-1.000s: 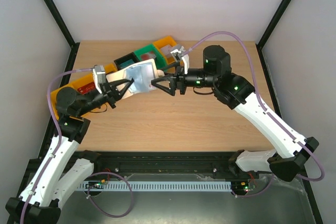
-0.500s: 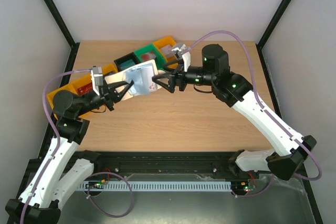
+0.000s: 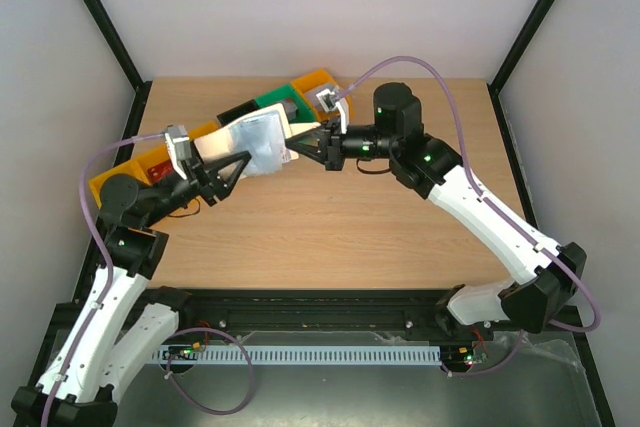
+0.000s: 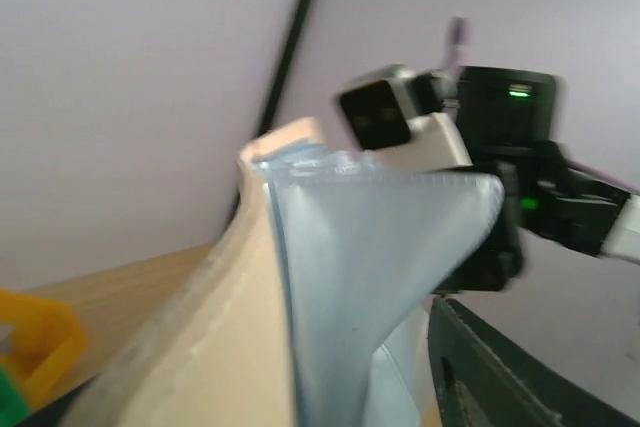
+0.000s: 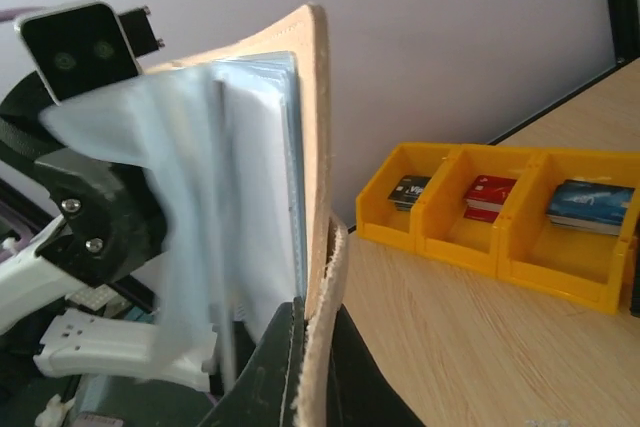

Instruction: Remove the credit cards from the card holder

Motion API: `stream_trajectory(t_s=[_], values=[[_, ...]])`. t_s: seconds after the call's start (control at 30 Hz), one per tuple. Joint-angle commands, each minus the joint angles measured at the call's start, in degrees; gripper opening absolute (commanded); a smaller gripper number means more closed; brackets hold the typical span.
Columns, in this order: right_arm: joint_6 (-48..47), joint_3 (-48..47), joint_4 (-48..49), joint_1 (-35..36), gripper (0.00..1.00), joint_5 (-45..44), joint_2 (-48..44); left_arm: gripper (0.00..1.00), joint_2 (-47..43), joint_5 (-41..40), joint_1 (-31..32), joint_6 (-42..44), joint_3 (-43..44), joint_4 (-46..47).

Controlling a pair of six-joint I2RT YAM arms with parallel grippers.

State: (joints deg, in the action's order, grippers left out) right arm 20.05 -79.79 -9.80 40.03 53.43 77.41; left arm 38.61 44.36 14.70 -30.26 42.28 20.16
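The card holder [image 3: 256,143] hangs open in the air between my two grippers, beige outside [image 4: 215,307] and light blue pockets inside. My right gripper [image 3: 301,145] is shut on its beige edge [image 5: 318,157], with both dark fingers pressed against the leather. My left gripper [image 3: 237,157] is open around the holder's other side. One of its fingers [image 4: 495,382] stands apart from the blue pocket. A whitish credit card [image 3: 289,156] with a reddish mark peeks out at the holder's lower right. White card edges [image 5: 262,207] show among the pockets.
A row of bins runs along the back left: yellow [image 3: 140,161], black [image 3: 238,111], green [image 3: 275,101] and orange [image 3: 315,80]. The yellow compartments [image 5: 470,247] hold several cards. Bare wooden table [image 3: 340,237] lies below the arms.
My right gripper has moved left and shut on the holder's edge. My left gripper, which was shut on the holder, has opened. The holder has shifted slightly up and left.
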Motion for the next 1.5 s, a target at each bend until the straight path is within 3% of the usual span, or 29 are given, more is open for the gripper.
stream_trajectory(t_s=[0.0,0.07,0.13,0.2,0.27,0.33,0.43,0.5,0.7,0.77,0.83,0.93,0.97,1.03,1.17,1.27,1.47], values=[[3.2,0.2,-0.2,0.1,0.02,-5.0,-1.0,0.61,-1.0,-16.2,-2.1,4.1,-1.3,-9.1],[5.0,0.6,-0.3,0.1,0.02,-3.7,-0.1,0.56,-1.5,-17.0,-3.0,5.3,-2.8,-9.7],[6.6,1.9,2.2,0.5,0.02,-1.5,-0.2,0.36,-1.9,-14.5,-3.3,4.0,-4.2,-8.6],[8.5,3.8,6.2,1.1,0.02,0.4,-0.7,0.29,-2.2,-10.1,-3.3,0.4,-5.9,-5.5],[9.8,4.7,8.6,1.4,0.02,1.5,-0.8,0.4,-2.0,-5.1,-3.3,-3.6,-7.3,-1.2],[10.2,5.0,9.6,1.5,0.02,1.3,-1.0,0.61,-1.8,-2.0,-3.3,-5.3,-7.5,0.9],[11.4,5.7,11.8,1.4,0.02,2.0,-1.2,0.67,-1.6,0.8,-3.2,-5.1,-7.7,2.5],[13.8,6.7,15.4,1.5,0.02,4.9,-1.0,0.64,-1.3,2.0,-3.0,-5.8,-8.1,3.9],[14.3,6.7,17.2,2.3,0.02,10.1,0.1,0.41,0.1,3.6,-1.5,-7.3,-7.4,7.8],[14.2,6.7,17.4,2.3,0.02,11.0,0.1,0.27,0.5,3.6,-0.9,-6.9,-7.2,7.5],[13.3,6.7,16.8,2.3,0.02,11.0,-0.1,0.07,0.4,3.2,-0.7,-6.0,-6.9,6.3],[9.8,5.9,11.2,1.1,0.03,8.6,-0.4,0.02,0.0,2.3,-0.7,-4.7,-6.1,4.2],[8.5,5.6,8.7,0.5,0.08,6.9,-0.4,0.02,-0.1,2.2,-0.7,-4.5,-5.9,3.7],[5.6,4.7,3.7,-0.1,0.36,4.2,-0.3,0.02,-0.3,2.0,-0.7,-3.9,-5.2,3.1],[4.0,4.3,3.5,-0.1,0.6,9.0,0.4,0.02,-0.2,2.3,-0.7,-3.1,-4.9,3.0],[8.0,6.0,10.2,-0.2,0.58,12.8,0.1,0.02,-0.3,3.0,-0.7,-3.1,-4.8,3.3],[6.7,5.7,10.4,-0.1,0.51,7.4,-1.2,0.02,-0.3,3.7,-0.6,-2.6,-4.6,3.2]])
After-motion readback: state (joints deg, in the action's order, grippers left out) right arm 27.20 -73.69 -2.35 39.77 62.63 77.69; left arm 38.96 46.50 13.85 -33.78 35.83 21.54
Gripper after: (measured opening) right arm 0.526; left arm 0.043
